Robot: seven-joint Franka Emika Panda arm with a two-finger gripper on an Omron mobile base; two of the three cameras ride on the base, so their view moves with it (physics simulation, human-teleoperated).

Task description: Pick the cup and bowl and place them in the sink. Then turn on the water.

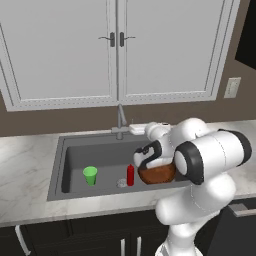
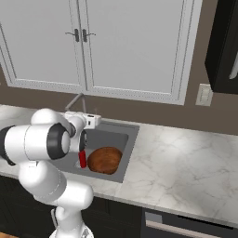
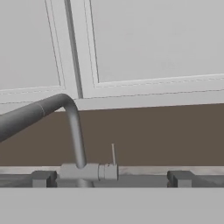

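The green cup (image 1: pixel 90 175) stands upright in the left half of the dark grey sink (image 1: pixel 65 150). The reddish-brown bowl (image 1: pixel 157 173) (image 2: pixel 105 160) rests in the sink's right half, partly hidden by my arm in the left base view. My gripper (image 1: pixel 132 129) (image 3: pixel 112 179) is open, level with the base of the grey faucet (image 1: pixel 121 119) (image 3: pixel 74 127) at the sink's back edge. In the hand view the faucet base (image 3: pixel 87 171) and its thin upright lever (image 3: pixel 113 154) lie between the widely spread fingertips (image 3: pixel 43 178). No water is in view.
A small red bottle (image 1: pixel 130 175) (image 2: pixel 83 159) stands in the sink between cup and bowl, near the drain (image 1: pixel 121 183). White wall cabinets (image 1: pixel 117 50) hang above the faucet. Marble counter (image 2: pixel 186 158) runs on both sides of the sink.
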